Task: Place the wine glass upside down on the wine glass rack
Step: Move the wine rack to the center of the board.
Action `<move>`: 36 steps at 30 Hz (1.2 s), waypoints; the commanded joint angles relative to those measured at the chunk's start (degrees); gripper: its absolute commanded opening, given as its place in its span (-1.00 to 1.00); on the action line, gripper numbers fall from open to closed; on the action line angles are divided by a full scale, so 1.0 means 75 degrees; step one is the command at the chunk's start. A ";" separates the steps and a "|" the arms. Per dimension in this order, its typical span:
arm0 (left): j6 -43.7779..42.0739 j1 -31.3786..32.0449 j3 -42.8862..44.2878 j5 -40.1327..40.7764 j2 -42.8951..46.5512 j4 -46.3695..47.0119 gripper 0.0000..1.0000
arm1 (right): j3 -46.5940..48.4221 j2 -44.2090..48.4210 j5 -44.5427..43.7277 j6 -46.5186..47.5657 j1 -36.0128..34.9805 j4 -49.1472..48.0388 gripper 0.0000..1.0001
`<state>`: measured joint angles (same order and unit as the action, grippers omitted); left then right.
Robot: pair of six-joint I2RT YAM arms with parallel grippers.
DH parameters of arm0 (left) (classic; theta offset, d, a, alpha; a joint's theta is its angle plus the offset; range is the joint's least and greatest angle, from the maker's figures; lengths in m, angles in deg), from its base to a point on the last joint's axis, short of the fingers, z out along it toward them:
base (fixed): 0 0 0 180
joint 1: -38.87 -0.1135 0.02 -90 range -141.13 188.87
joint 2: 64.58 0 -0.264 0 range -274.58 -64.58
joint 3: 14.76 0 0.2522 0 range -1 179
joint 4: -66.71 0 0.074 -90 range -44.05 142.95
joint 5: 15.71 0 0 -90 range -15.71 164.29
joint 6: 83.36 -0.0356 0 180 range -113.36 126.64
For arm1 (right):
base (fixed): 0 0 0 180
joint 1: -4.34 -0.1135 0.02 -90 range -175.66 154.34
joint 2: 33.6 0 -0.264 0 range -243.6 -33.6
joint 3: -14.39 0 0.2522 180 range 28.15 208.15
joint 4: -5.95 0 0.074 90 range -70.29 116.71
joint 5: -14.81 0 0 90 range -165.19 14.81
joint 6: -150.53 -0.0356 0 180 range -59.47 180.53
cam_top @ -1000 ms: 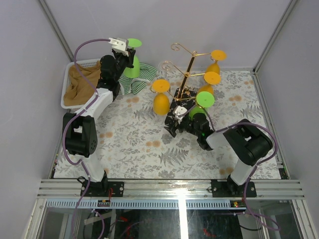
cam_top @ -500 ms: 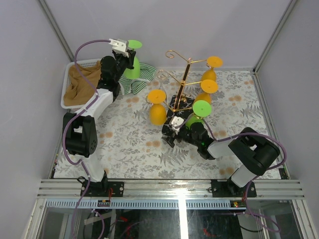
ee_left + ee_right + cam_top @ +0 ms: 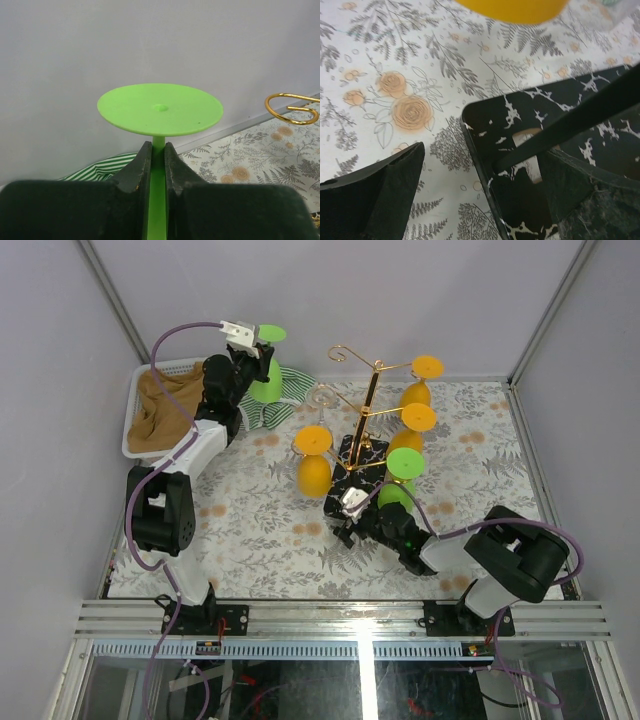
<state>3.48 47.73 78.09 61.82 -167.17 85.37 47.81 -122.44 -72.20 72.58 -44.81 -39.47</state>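
Wine glass [image 3: 160, 109] sits foot up, just above the left gripper [image 3: 155, 147], which pinches its stem. Keep it level and slide the stem into the empty hook [image 3: 292, 107] on the gripper's right. Right gripper [image 3: 480, 165] gapes wide over the base [image 3: 520, 115] of the wine glass rack [image 3: 370, 405].

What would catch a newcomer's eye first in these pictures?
The gold wine glass rack mid-table, hung with upside-down orange glasses and one green one. At the back left, the left end effector is shut on the stem of another green wine glass, foot up. The right end effector stands open at the rack's black base.
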 commanded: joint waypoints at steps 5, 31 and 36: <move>0.0088 -0.0087 0.0105 -0.0065 0.0164 0.0293 -1.00 | -0.0114 0.0080 -0.1594 0.0272 -0.0253 -0.0409 0.99; 0.0033 -0.0079 0.0167 -0.0099 0.0131 0.0142 -1.00 | -0.0378 0.1327 -0.3949 0.0426 -0.2264 0.0743 0.99; 0.0067 -0.0080 0.0268 -0.0262 0.0127 -0.0100 -1.00 | -0.0266 0.2347 -0.3815 0.0103 -0.2701 0.1969 0.99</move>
<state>3.88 47.71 78.11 61.31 -167.17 85.11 44.62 -110.44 -99.66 76.28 -62.82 -30.68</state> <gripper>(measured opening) 0.071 0.996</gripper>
